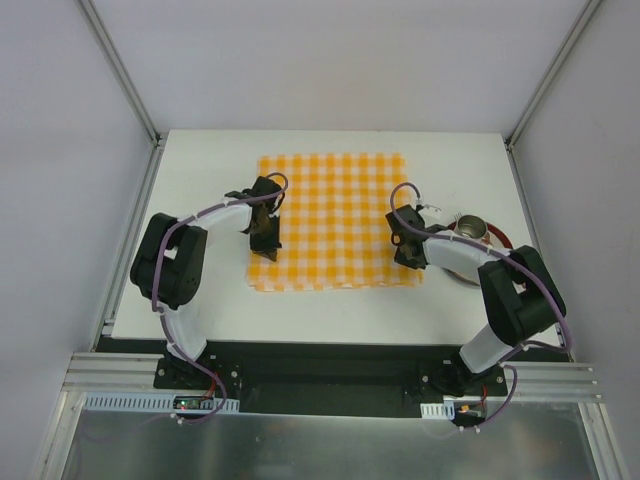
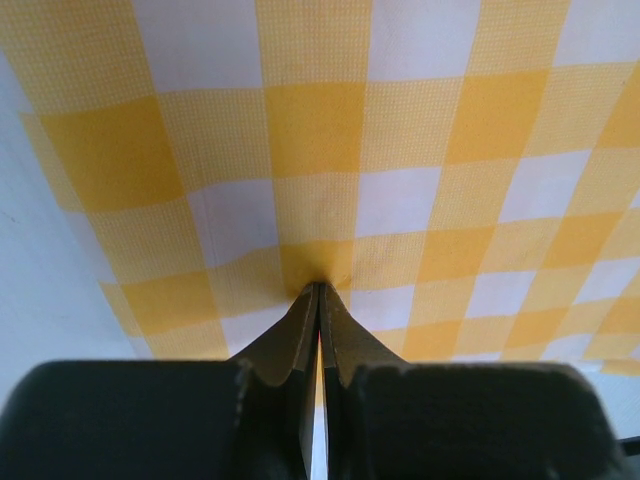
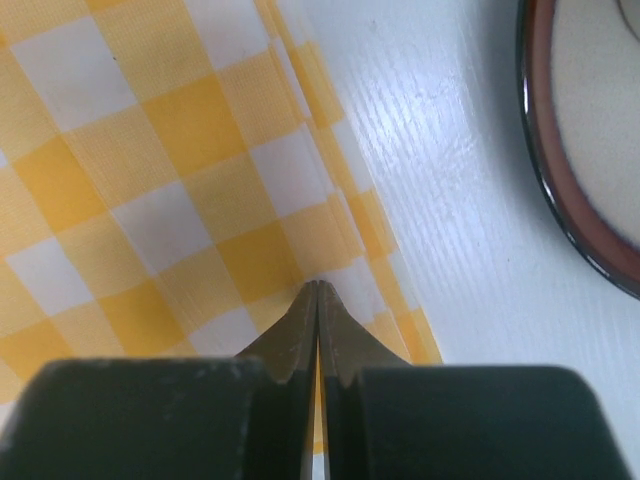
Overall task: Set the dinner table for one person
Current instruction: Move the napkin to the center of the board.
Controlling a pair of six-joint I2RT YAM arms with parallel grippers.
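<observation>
— Left gripper (image 2: 318, 286) and right gripper (image 3: 318, 286) are pinching the checked cloth (image 1: 335, 215), jaws closed; the dinner table (image 1: 200, 175) is lying beneath.
— Uneven pulling is risking bunching, or dragging it onto the plate (image 3: 590, 130) at three o'clock.

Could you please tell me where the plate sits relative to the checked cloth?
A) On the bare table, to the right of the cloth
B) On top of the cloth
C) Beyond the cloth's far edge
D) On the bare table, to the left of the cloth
A: the plate rests on the bare table, past the right edge of the cloth.
</observation>
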